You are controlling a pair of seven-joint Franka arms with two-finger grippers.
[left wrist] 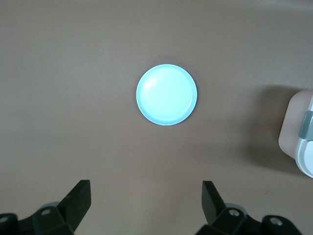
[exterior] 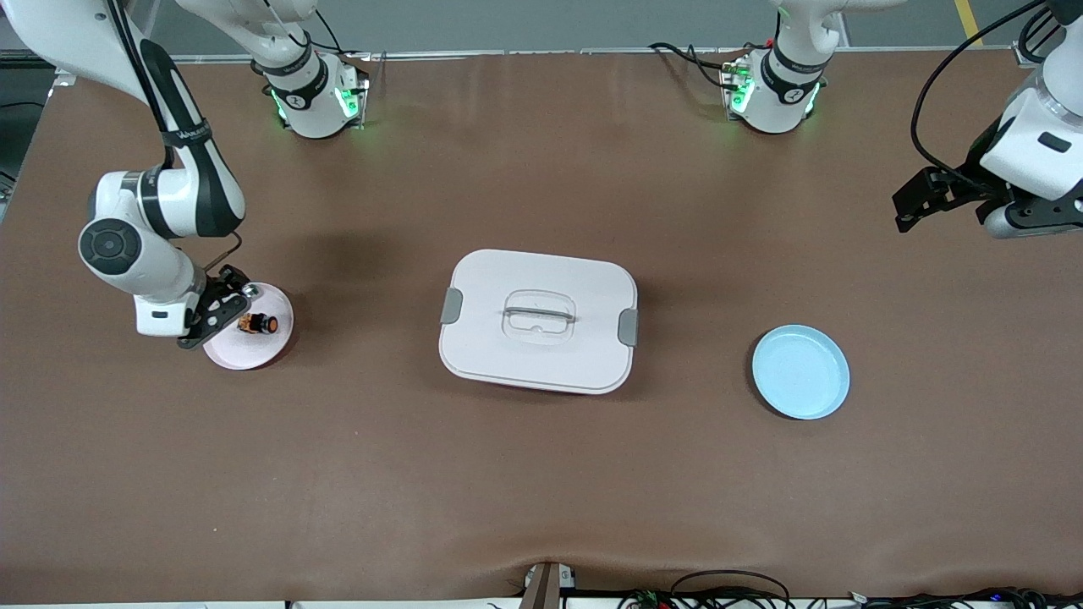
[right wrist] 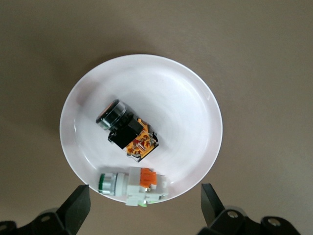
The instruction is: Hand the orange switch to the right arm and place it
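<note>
At the right arm's end of the table, the right arm (exterior: 161,211) reaches down so that the right gripper (exterior: 222,306) hangs just over a pale pink plate (exterior: 275,342). Its jaws are spread wide and hold nothing. The orange switch (exterior: 257,322) lies on its side in this plate, apart from both fingertips. In the right wrist view the switch (right wrist: 128,130) rests near the middle of the plate (right wrist: 195,93), in line with the gap between the two fingertips but clear of them, its black round end pointing away from its orange end. A second small part (right wrist: 132,186), white with an orange piece and a green ring, lies in the same plate just beside the switch, closer to the plate's rim and nearer to the fingertips.

In the middle of the table sits a white box (exterior: 538,320) with a closed lid, grey clips at both short ends and a recessed handle on top.

Toward the left arm's end, a light blue plate (exterior: 800,371) lies on the brown table (exterior: 541,491), a little nearer to the front camera than the box.

The left gripper (exterior: 918,203) is up in the air over the table's edge at the left arm's end, with its jaws spread and nothing between them; this arm waits. Its wrist view looks down on the blue plate (left wrist: 167,95), well apart from the fingertips.
</note>
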